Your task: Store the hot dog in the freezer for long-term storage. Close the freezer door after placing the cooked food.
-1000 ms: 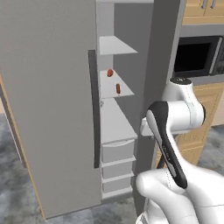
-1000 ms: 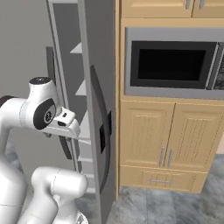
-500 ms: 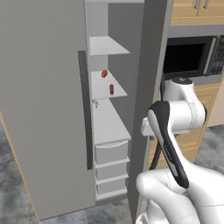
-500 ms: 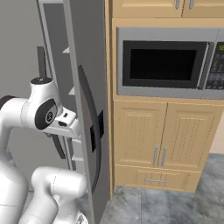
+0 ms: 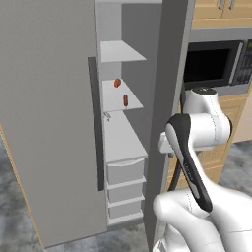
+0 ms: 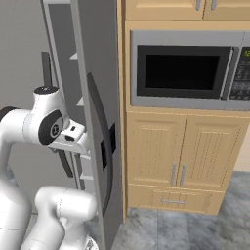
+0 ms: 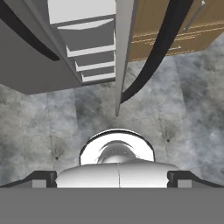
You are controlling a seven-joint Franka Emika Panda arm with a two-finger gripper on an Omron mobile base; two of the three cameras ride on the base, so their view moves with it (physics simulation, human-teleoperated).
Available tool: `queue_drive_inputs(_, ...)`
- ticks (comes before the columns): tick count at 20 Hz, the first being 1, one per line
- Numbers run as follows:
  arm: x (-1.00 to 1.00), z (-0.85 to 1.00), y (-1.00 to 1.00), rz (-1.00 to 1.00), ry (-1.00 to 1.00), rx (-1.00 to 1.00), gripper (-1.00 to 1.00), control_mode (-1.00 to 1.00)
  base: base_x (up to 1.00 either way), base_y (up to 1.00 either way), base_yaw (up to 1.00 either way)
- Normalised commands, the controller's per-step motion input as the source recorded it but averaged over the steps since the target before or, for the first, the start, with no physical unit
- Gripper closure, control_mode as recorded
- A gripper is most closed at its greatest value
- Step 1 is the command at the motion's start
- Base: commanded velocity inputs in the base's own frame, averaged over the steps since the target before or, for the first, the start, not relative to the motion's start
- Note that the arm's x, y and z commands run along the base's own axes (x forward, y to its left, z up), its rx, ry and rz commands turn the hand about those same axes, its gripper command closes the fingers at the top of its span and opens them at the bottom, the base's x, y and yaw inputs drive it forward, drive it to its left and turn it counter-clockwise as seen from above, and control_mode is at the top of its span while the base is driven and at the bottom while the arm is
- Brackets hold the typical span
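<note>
My claw [image 7: 112,177] hangs wide and empty, pointing at the floor [image 7: 52,122] beside the freezer door [image 5: 167,98]. The hot dog [image 5: 125,100] already lies on a middle shelf of the freezer [image 5: 120,128], with another small red item [image 5: 117,82] behind it. I judge the risk is my own arm [image 5: 189,147]: it sits tucked against the door's edge, so pushing clumsily could jam an elbow or leave it ajar. The microwave [image 6: 183,71] and wooden cabinets [image 6: 180,156] crowd my right.

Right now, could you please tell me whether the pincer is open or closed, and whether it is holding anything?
Pincer: open, holding nothing; in the hand view its fingertips stand wide apart, pointing down at the floor.
</note>
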Motion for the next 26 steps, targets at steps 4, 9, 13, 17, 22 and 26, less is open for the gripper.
queue_drive_inputs(4,0.03,0.00,-0.03,0.00,0.00,0.00,-1.00,-1.00,0.00,0.00,0.00)
queue_drive_inputs(9,0.13,0.02,-0.42,0.11,-0.07,0.00,-1.00,-1.00,0.00,0.00,0.00)
queue_drive_inputs(13,0.01,0.17,-0.69,0.06,-0.15,0.03,-1.00,-1.00,0.00,0.00,0.00)
queue_drive_inputs(17,0.16,0.02,-0.64,0.12,-0.10,0.03,-1.00,-1.00,0.00,0.00,0.00)
queue_drive_inputs(22,0.34,0.00,-0.65,0.23,0.00,0.09,-1.00,-1.00,0.00,0.00,0.00)
queue_drive_inputs(26,0.58,0.00,-0.47,0.16,-0.01,0.05,-1.00,-1.00,0.00,0.00,0.00)
